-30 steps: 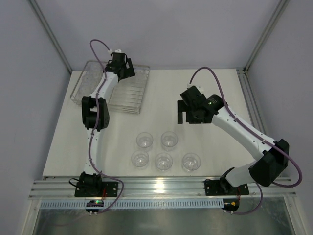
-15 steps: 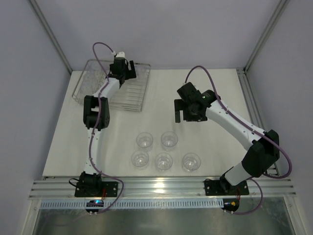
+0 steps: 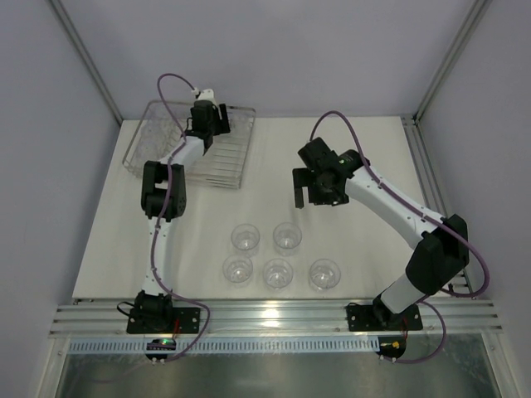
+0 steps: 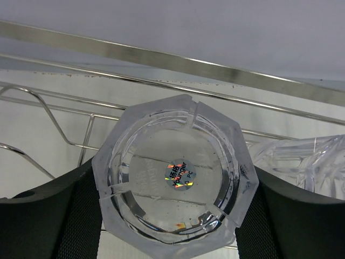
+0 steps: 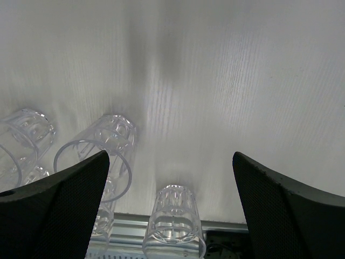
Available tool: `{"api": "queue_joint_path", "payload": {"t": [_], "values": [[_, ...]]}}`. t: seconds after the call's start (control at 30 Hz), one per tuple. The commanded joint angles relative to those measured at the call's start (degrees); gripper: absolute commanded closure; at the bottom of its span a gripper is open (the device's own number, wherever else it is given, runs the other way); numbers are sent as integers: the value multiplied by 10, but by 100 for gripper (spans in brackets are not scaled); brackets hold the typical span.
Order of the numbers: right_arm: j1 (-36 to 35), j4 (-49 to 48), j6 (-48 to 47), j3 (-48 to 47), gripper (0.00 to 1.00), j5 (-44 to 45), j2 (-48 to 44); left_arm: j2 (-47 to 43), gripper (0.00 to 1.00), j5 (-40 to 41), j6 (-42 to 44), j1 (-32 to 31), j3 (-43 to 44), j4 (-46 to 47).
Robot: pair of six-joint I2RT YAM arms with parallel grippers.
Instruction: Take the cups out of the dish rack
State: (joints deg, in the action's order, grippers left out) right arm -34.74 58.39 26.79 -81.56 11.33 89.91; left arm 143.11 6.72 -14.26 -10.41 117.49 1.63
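Evidently the left pincer [image 4: 172,171] is clamped on a cup [image 4: 161,135] by its faceted sides, ready to lift it from the rack [image 3: 228,166] at the upper left of the top view, with another cup [image 4: 302,156] just beside it. The right pincer [image 5: 171,157] hangs wide and empty over the table [image 3: 357,141], probably keeping clear of the five cups [image 3: 277,272] standing at lower centre.
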Motion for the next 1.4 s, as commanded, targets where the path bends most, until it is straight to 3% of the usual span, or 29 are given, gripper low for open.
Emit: {"api": "queue_joint_path", "payload": {"t": [0.0,0.27,0.57,0.67,0.7,0.8,0.93,1.0,1.1,1.37], "values": [[1,1,-11,-22,2,-6,2,-34,56,-7,7,-1,10,44],[2,-9,-13,-23,3,-16,3,-82,100,14,21,-8,-40,37],[1,-49,-5,-15,3,-49,-2,-273,100,64,-10,-17,-187,39],[2,-73,-7,-6,3,-75,-17,-328,100,67,-63,-20,-190,-34],[1,-83,-9,-3,3,-86,-25,-340,100,44,-85,-19,-189,-97],[1,-141,-5,22,3,-153,-60,-396,100,-53,-166,-20,-239,-133],[5,-297,54,89,3,-267,-126,-484,100,-208,-297,-21,-373,-61],[11,-367,91,149,3,-316,-151,-526,100,-245,-368,-25,-450,-20],[16,-556,185,236,3,-401,-183,-573,100,-318,-470,-36,-557,63],[16,-667,253,317,3,-426,-169,-642,100,-353,-656,-109,-719,223]]}}
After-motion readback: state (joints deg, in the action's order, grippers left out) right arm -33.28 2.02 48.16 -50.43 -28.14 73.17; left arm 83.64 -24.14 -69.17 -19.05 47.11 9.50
